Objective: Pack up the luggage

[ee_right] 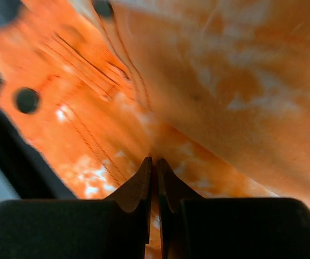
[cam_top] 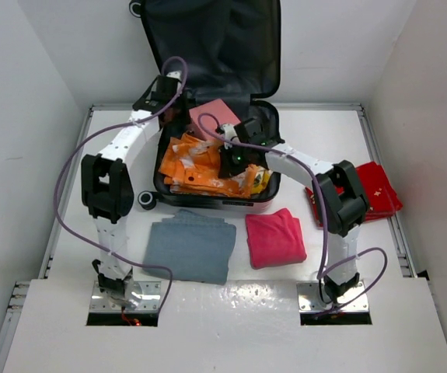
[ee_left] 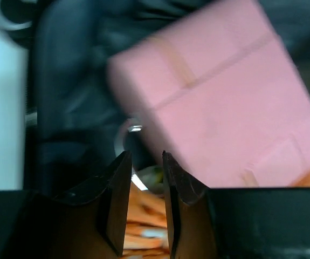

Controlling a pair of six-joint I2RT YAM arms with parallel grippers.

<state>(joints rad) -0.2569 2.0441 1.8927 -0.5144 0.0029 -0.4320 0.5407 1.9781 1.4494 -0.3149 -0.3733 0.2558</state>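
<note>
The luggage (cam_top: 207, 47) lies open at the back of the table, its lid with dark lining leaning on the wall. In its tray are a crumpled orange garment (cam_top: 196, 163) and a thick pink box (cam_top: 210, 118). My left gripper (cam_top: 176, 115) hovers over the tray's back left corner. In the left wrist view its fingers (ee_left: 145, 156) stand a narrow gap apart with nothing gripped; the pink box (ee_left: 225, 97) lies just ahead. My right gripper (cam_top: 229, 172) is down in the tray. Its fingers (ee_right: 153, 160) are pressed together on a fold of the orange garment (ee_right: 198, 81).
In front of the case lie a folded grey cloth (cam_top: 190, 245) and a folded pink-red cloth (cam_top: 275, 237). A red cloth (cam_top: 371, 190) sits at the right, behind my right arm. A case wheel (cam_top: 147, 201) sticks out at the front left. White walls enclose the table.
</note>
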